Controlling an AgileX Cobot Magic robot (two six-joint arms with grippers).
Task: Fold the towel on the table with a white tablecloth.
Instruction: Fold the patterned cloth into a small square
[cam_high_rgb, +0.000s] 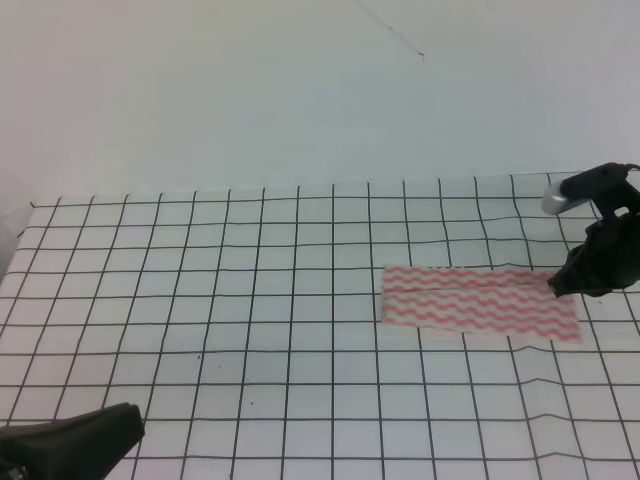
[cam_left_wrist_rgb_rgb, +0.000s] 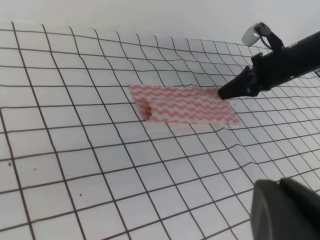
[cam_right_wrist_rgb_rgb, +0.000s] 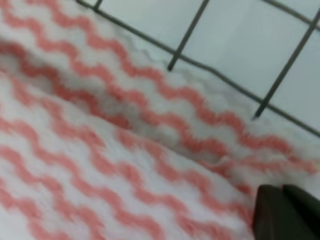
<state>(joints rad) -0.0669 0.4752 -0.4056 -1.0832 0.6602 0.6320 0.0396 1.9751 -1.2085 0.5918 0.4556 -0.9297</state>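
Note:
The towel (cam_high_rgb: 470, 303), pink-and-white wavy stripes, lies flat as a long folded strip on the right part of the table with a white tablecloth (cam_high_rgb: 250, 300). In the left wrist view the towel (cam_left_wrist_rgb_rgb: 185, 107) has a small upturned fold at its left end. My right gripper (cam_high_rgb: 553, 288) rests its tip on the towel's far right corner, fingers together (cam_left_wrist_rgb_rgb: 221, 94). Up close, the right wrist view shows the striped towel (cam_right_wrist_rgb_rgb: 100, 150) with a layered edge, and dark fingertips (cam_right_wrist_rgb_rgb: 295, 215) low at the right. My left gripper (cam_high_rgb: 130, 425) sits shut at the front left, far from the towel.
The gridded tablecloth (cam_left_wrist_rgb_rgb: 75, 150) ripples slightly near the towel's right end. A plain white wall (cam_high_rgb: 300, 90) rises behind the table's back edge. The left gripper (cam_left_wrist_rgb_rgb: 282, 197) fills the lower right corner of its own view.

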